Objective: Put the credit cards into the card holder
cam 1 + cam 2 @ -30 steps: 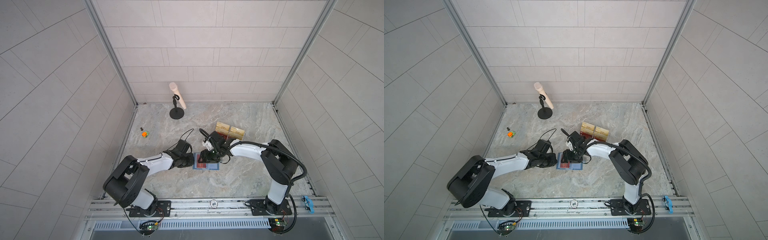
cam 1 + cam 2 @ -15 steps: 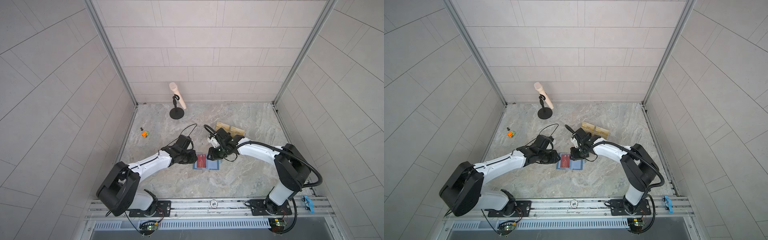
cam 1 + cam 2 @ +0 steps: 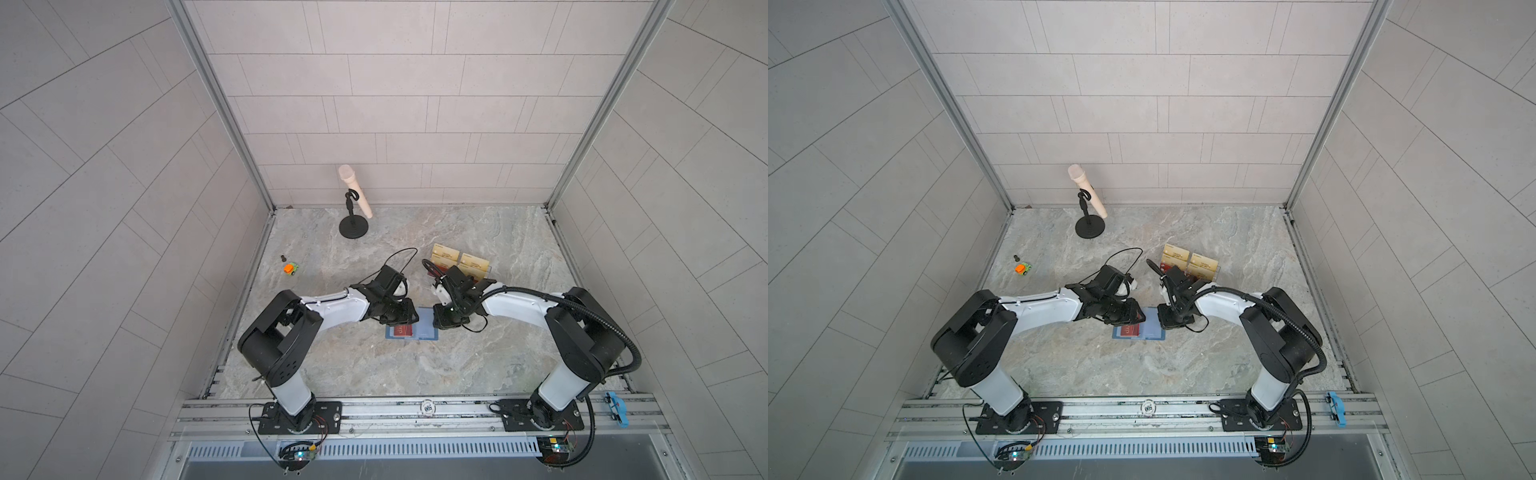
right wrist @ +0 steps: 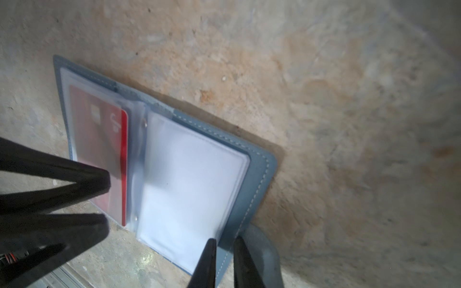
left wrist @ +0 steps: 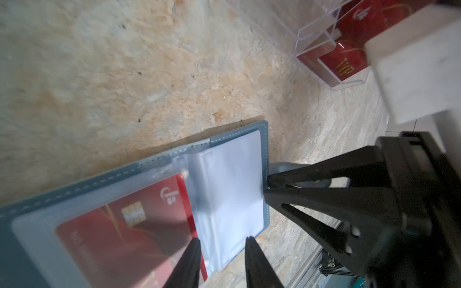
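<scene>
The card holder (image 3: 426, 332) is laid open at the middle of the marbled tabletop (image 3: 374, 370), and one red card (image 5: 129, 224) is seen within a clear sleeve on the half nearer the left arm. The left gripper (image 5: 223, 240) is held over that card's edge, jaws apart and empty. The right gripper (image 4: 224, 240) is set at the opposite cover edge, jaws nearly together, though a pinch cannot be confirmed. Further red cards (image 5: 344, 67) are kept in a clear stand (image 5: 309, 37) nearby. The surface is enclosed by pale tiled walls (image 3: 374, 104), with a microphone (image 3: 353, 195) stood at the back.
</scene>
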